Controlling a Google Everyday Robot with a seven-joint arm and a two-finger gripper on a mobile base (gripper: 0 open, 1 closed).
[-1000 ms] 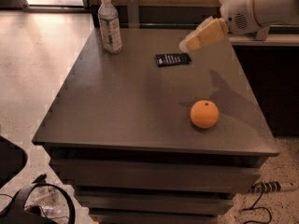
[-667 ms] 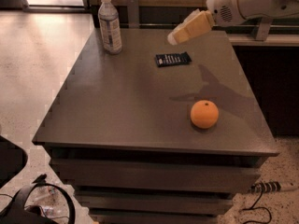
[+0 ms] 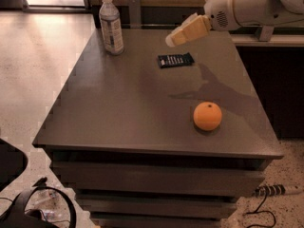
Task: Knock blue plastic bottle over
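The blue plastic bottle [image 3: 110,24], clear with a white cap and a pale label, stands upright at the far left corner of the grey table [image 3: 118,108]. My gripper [image 3: 172,39] hangs above the far middle of the table, to the right of the bottle and well apart from it. Its pale fingers point left toward the bottle. The white arm reaches in from the upper right.
A small dark packet [image 3: 175,60] lies flat just below the gripper. An orange [image 3: 207,116] sits near the front right. A dark counter runs along the right side. Cables and a power strip [image 3: 278,190] lie on the floor.
The gripper has moved left across the far part of the table, closer to the bottle. The bottle, packet and orange have not moved.
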